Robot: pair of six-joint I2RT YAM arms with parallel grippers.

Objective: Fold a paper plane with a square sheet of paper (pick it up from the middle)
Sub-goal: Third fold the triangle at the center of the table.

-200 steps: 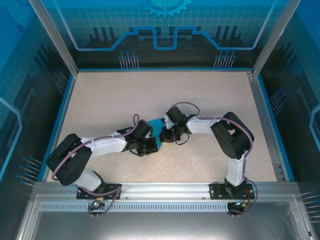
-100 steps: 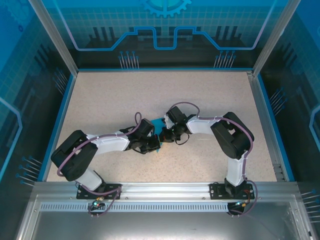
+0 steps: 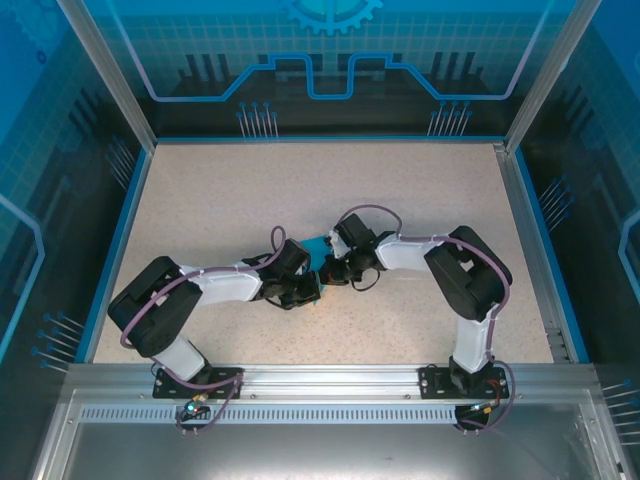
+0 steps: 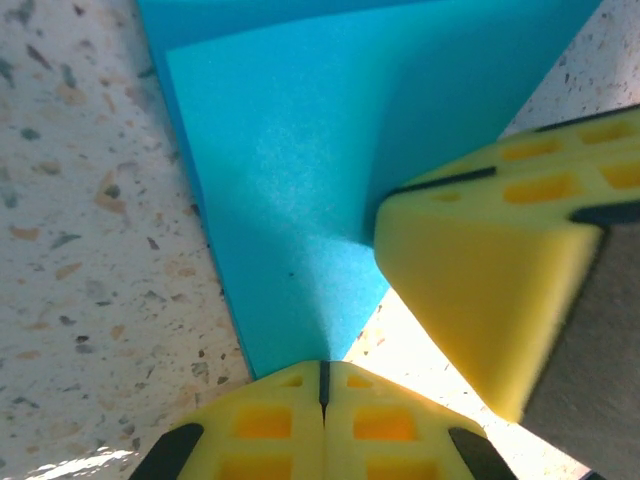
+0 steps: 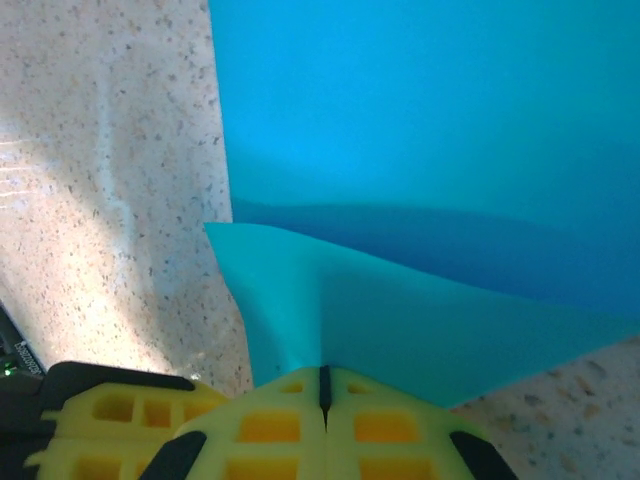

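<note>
The teal-blue sheet of paper [image 3: 317, 246] lies mid-table, mostly covered by the two wrists that meet over it. In the left wrist view the paper [image 4: 290, 170] shows a crease and narrows to a tip that runs into the seam of my left gripper [image 4: 323, 378], which is shut on it. My right gripper [image 5: 323, 385] is shut on a raised flap of the paper [image 5: 400, 310], with the flat part of the sheet beyond. A yellow finger of the right gripper [image 4: 480, 290] presses on the paper beside the left one. From above, the left gripper [image 3: 308, 290] and right gripper [image 3: 332, 272] nearly touch.
The speckled beige tabletop [image 3: 220, 200] is bounded by a blue rim and aluminium frame posts [image 3: 105, 75]. Both arm bases [image 3: 195, 380] sit on the rail at the near edge. The left gripper's finger [image 5: 110, 410] crowds the right one's lower left.
The left arm has shifted a little to the right, bringing its gripper closer to the right gripper. The right arm has barely moved. Both grippers stay shut.
</note>
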